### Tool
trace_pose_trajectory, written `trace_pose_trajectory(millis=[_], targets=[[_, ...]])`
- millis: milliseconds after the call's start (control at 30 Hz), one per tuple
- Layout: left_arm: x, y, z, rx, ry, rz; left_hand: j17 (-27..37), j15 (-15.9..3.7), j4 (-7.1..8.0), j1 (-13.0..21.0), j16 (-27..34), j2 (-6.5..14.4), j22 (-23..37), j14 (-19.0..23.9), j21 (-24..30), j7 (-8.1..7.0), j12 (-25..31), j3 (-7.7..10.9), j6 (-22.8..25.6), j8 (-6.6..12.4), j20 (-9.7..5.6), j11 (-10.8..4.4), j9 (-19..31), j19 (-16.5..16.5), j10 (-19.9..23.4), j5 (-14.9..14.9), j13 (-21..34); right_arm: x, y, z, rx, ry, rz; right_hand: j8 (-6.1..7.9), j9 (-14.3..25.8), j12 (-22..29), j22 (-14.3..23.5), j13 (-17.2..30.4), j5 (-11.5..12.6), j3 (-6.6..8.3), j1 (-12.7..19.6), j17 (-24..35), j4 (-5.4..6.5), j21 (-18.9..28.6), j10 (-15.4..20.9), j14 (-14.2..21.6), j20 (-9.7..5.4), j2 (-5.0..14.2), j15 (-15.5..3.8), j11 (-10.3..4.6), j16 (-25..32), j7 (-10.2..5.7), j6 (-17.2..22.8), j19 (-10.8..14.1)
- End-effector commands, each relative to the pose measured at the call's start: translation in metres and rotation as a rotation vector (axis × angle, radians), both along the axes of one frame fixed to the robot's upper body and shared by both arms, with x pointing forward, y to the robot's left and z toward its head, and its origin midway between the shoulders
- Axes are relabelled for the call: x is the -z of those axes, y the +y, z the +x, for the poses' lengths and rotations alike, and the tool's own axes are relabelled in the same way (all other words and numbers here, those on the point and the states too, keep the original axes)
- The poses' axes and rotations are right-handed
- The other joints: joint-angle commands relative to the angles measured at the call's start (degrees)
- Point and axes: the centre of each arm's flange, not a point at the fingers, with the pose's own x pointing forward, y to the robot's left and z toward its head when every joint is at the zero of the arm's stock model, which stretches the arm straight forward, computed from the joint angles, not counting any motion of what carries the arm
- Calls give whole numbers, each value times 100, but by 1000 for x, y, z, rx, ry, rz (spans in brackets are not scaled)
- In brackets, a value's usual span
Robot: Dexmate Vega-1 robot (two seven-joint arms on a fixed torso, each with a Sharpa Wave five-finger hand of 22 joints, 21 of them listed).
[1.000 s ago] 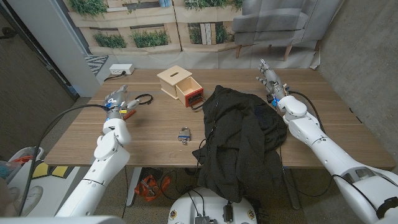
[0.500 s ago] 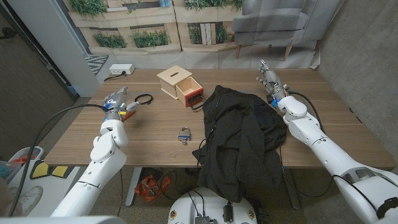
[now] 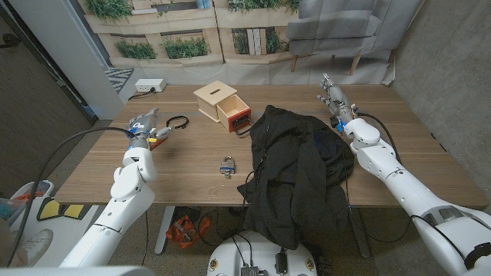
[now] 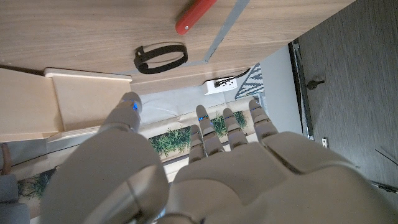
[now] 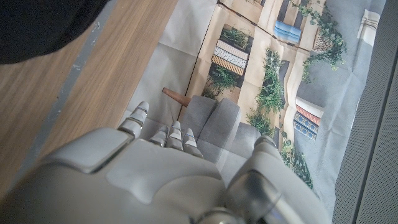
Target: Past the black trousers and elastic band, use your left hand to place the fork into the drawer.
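Fork, red-handled with a thin metal shaft [image 4: 208, 22], lies on the wooden tabletop [image 3: 184, 165] beneath and just right of the robot's left hand [image 3: 143, 123], close to the black elastic band [image 4: 160, 57], a ring lying flat. In the left wrist view the fingers [image 4: 231, 127] reach forward, spread and holding nothing, past the handle. This looks like the approach before the grasp. The small wooden box with its red-fronted drawer pulled out [image 3: 232, 111] stands farther along the tabletop, beside the heap of black trousers [image 3: 295, 165]. A small blue padlock [image 3: 227, 166] lies nearer the front edge. The right hand [image 3: 332, 96] waits beyond the trousers, fingers extended and holding nothing. Next, the left hand likely needs to come down over the red handle and close on it, avoiding the band.
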Motion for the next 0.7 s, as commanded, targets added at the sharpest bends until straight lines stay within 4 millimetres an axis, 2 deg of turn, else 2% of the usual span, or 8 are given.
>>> trace_pose_trajectory(millis=[33, 700], targets=[[2, 0, 1, -31, 11, 41, 5, -2, -27, 26, -4, 42, 11, 13, 8, -26, -12, -16, 8, -3, 23, -9, 15, 6, 53, 18, 13, 1, -9, 3, -2, 2, 7, 6, 16, -12, 33, 27, -11, 17, 21, 11, -47, 26, 30, -35, -4, 14, -25, -41, 41, -7, 11, 33], [3, -3, 5, -71, 47, 182, -2, -51, -23, 58, -4, 66, 10, 43, 12, -46, -1, -50, 102, 23, 6, -36, 17, 32, 160, 7, 47, 5, -21, 9, -4, 2, 27, 7, 16, -13, 33, 27, -12, 13, 14, 12, -56, 23, 31, -31, -6, 20, -30, -40, 42, -2, 16, 31]])
